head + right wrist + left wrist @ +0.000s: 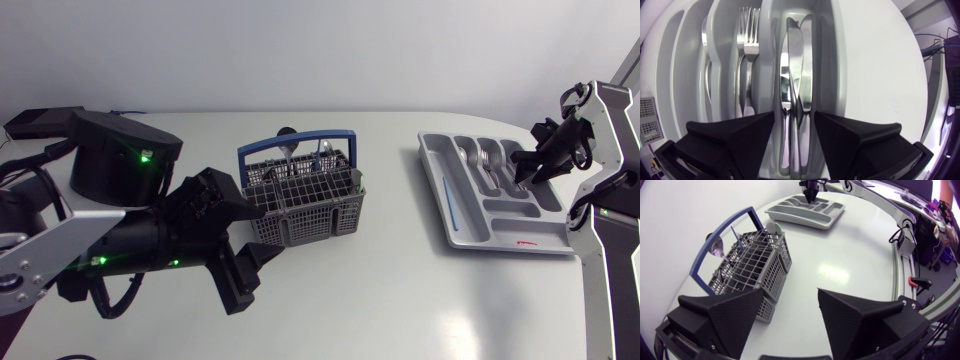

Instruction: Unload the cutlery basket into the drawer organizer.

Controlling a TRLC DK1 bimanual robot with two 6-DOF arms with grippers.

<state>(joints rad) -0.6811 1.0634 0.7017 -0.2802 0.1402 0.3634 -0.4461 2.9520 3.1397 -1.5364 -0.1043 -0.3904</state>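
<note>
Now | knives (795, 75) between spread fingers (740, 137) of right end effector (794, 120) | in organizer (470, 228)

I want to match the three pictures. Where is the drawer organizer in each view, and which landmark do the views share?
Head view: the drawer organizer lies at the table's right side, under the right tool.
Left wrist view: it lies far ahead of the left tool, beyond the cutlery basket.
Right wrist view: it lies directly under the right tool.
Shared landmark: the right tool over the organizer.
</note>
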